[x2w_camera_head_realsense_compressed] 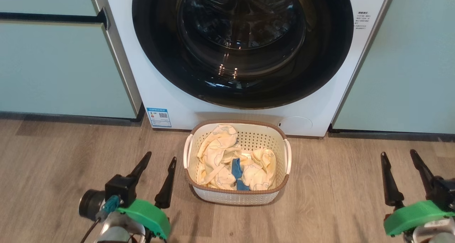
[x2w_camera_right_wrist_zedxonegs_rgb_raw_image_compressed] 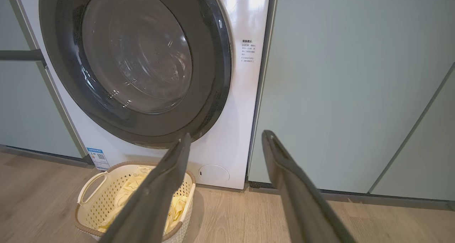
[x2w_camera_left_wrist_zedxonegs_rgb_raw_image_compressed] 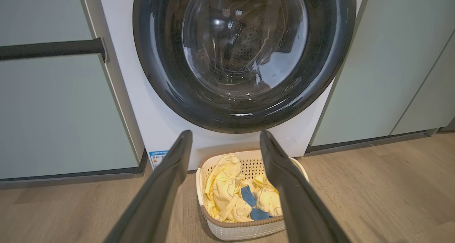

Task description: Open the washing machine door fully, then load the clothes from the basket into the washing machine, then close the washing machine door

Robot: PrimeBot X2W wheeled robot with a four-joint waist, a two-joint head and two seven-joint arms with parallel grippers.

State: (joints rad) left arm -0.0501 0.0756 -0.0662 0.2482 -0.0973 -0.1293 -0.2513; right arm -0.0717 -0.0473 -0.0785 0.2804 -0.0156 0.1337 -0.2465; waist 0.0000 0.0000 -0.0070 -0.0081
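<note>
The white washing machine [x2w_camera_head_realsense_compressed: 170,93] fills the upper middle of the head view, and its round black door [x2w_camera_head_realsense_compressed: 242,43] with the glass bowl window is shut flat against it. On the floor just in front stands the cream basket [x2w_camera_head_realsense_compressed: 237,196] holding pale yellow clothes [x2w_camera_head_realsense_compressed: 220,154] and a small blue piece [x2w_camera_head_realsense_compressed: 236,168]. My left gripper [x2w_camera_head_realsense_compressed: 160,160] hangs open left of the basket, nothing between its fingers. My right gripper [x2w_camera_head_realsense_compressed: 399,154] is open well to the basket's right. The left wrist view shows the door [x2w_camera_left_wrist_zedxonegs_rgb_raw_image_compressed: 245,58] and basket [x2w_camera_left_wrist_zedxonegs_rgb_raw_image_compressed: 245,228]; the right wrist view shows the door [x2w_camera_right_wrist_zedxonegs_rgb_raw_image_compressed: 135,65] and basket [x2w_camera_right_wrist_zedxonegs_rgb_raw_image_compressed: 92,214].
Pale green cabinets [x2w_camera_head_realsense_compressed: 53,68] flank the machine on both sides, the left one with a dark bar handle [x2w_camera_head_realsense_compressed: 53,17]. A blue-bordered QR sticker [x2w_camera_head_realsense_compressed: 159,117] and a round cap [x2w_camera_head_realsense_compressed: 295,123] sit low on the machine's front. Wooden floor [x2w_camera_head_realsense_compressed: 330,186] spreads around the basket.
</note>
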